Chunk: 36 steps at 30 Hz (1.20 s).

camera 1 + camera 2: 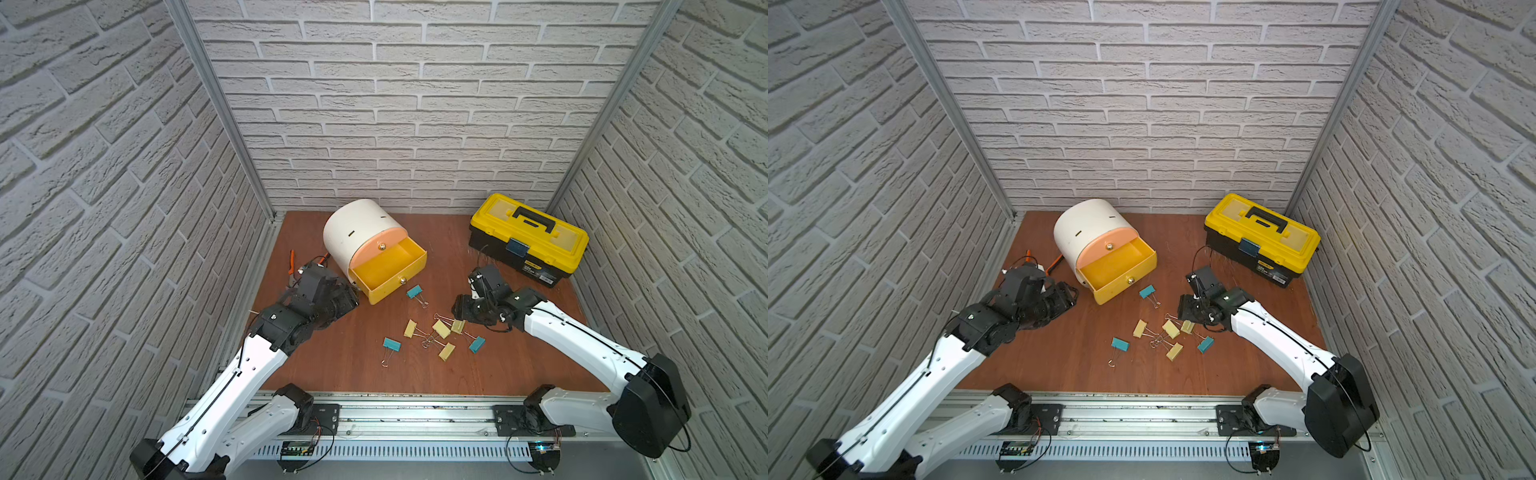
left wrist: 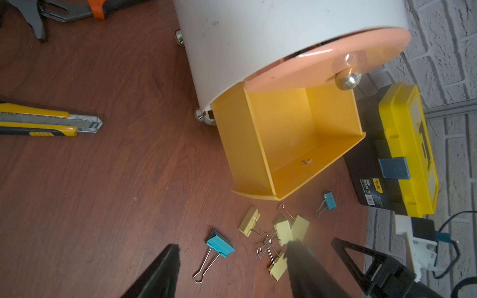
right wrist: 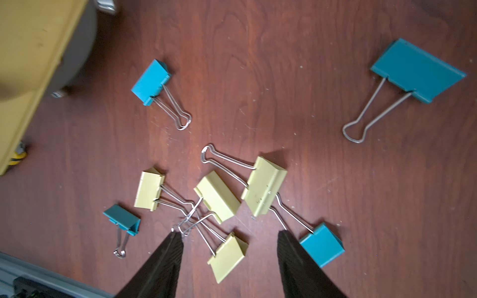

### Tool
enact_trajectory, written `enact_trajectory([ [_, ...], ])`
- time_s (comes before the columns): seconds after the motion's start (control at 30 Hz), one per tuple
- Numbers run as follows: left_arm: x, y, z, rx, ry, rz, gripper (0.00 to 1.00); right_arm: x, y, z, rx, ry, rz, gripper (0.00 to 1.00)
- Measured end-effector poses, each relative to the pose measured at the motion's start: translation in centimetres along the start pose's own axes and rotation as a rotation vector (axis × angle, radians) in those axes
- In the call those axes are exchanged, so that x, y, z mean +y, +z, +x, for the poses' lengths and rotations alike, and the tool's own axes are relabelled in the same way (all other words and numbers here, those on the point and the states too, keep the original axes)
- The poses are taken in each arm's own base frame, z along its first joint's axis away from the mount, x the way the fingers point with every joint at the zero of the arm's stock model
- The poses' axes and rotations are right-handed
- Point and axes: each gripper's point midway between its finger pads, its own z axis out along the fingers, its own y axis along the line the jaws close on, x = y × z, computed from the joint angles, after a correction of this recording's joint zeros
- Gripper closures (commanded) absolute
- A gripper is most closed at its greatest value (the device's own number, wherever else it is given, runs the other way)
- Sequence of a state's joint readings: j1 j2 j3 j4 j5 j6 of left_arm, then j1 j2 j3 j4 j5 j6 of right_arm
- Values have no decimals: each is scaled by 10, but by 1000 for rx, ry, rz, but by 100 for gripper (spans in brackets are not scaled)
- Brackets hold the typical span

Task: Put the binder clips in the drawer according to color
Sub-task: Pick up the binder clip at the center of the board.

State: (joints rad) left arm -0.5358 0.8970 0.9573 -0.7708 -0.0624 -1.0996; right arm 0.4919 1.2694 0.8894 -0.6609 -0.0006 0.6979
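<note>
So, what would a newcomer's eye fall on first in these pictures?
The white drum cabinet at the back, its yellow drawer pulled out and empty, strikes first. In front of it, pale yellow and teal binder clips lie scattered on the table. A yellow-and-black toolbox stands in the far corner.

White brick walls (image 1: 415, 104) stand on three sides. Grey metal posts (image 1: 223, 108) run up the back corners. The desk (image 1: 332, 353) is red-brown wood, brightly lit.

Wood-grain table (image 3: 284, 64), faint sheen — binder clips (image 3: 263, 188) in matt painted metal, bright wire handles (image 3: 175, 108); yellow drawer (image 2: 291, 134) smooth glossy plastic.
</note>
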Motion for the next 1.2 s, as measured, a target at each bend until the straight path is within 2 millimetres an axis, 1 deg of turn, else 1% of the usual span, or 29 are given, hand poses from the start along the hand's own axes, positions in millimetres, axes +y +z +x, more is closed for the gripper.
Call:
enact_trajectory([
  [0.17,-4,1,1,-9,-1,9,30,-12,19,11,70,8,61,38],
  [0.3,-1,3,3,-12,-7,2,30,-19,35,20,124,10,97,38],
  [0.37,2,5,4,-10,-11,-5,30,-21,40,22,137,12,107,38],
  [0.67,5,5,6,-14,-23,-8,29,-28,53,20,150,37,128,40],
  [1.0,6,5,5,-16,-23,-11,29,-31,72,20,178,80,131,46],
  [1.2,6,4,4,-21,-24,-12,29,-29,81,18,181,111,116,49],
])
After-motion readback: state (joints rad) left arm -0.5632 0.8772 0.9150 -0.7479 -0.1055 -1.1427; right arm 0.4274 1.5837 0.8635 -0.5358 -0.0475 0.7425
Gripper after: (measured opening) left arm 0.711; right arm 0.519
